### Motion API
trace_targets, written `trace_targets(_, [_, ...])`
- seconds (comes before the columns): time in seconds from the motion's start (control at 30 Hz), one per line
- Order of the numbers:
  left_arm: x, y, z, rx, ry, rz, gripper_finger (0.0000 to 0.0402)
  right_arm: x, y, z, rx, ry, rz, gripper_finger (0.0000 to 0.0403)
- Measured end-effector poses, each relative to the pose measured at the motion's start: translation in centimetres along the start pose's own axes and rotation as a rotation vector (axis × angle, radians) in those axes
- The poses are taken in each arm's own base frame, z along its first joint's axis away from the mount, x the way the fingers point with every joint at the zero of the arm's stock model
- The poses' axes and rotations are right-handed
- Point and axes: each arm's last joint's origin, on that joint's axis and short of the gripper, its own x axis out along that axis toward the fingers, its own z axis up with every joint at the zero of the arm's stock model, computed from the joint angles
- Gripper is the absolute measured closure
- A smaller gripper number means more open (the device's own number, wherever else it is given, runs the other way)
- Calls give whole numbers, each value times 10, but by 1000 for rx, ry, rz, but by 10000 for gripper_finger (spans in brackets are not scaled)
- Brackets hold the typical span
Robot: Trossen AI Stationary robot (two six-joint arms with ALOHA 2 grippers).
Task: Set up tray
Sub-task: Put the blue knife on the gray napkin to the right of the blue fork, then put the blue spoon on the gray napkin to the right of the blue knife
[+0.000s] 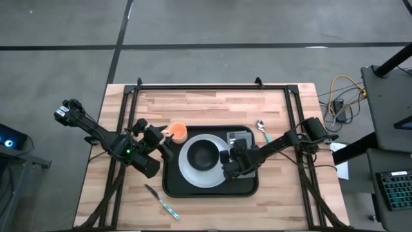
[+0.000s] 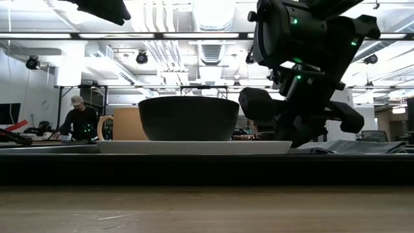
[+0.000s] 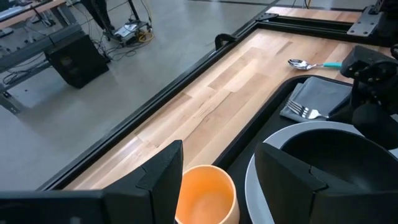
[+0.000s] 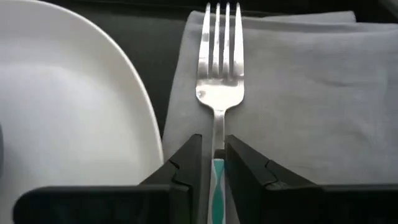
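Observation:
The black tray holds a white plate with a dark bowl on it, and a grey napkin to the plate's right. A fork with a teal handle lies flat on the napkin. My right gripper is low over the napkin and opening around the fork. An orange cup stands in the tray's far left corner. My left gripper is open, well above the height of the cup. My right gripper has the fork's handle loosely between its two fingers, where the steel neck meets the teal grip. The fingers come slanting down from the table's right side. The fork lies flat on the napkin, tines toward the far edge.
A spoon lies on the table past the tray's far right corner. A knife lies on the table near the tray's near left corner. Black frame rails run along the table's edges. A person stands in the room behind.

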Motion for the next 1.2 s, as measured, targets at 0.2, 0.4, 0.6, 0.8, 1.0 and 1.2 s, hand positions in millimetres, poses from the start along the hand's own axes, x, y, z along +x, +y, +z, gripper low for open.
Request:
trace_targets(0.2, [0,0,0,0,0,0,221,-5,-1,4,-21,-3,-53,326])
trace_targets(0.4, [0,0,0,22,0,0,221,-23,5,18,-54,-17,-115,324])
trace_targets(0.6, [1,-2,-2,25,22,-11,221,-53,16,40,-231,-12,-79,324])
trace_targets(0.8, [1,-4,-3,25,73,-53,221,-82,15,58,-580,-54,-57,323])
trace_targets(1.0, [0,-6,-7,-174,211,-123,221,-103,5,57,-766,-137,-10,323])
trace_targets(1.2, [-2,-6,-10,-345,311,-133,221,-110,-10,54,-806,-142,-3,323])
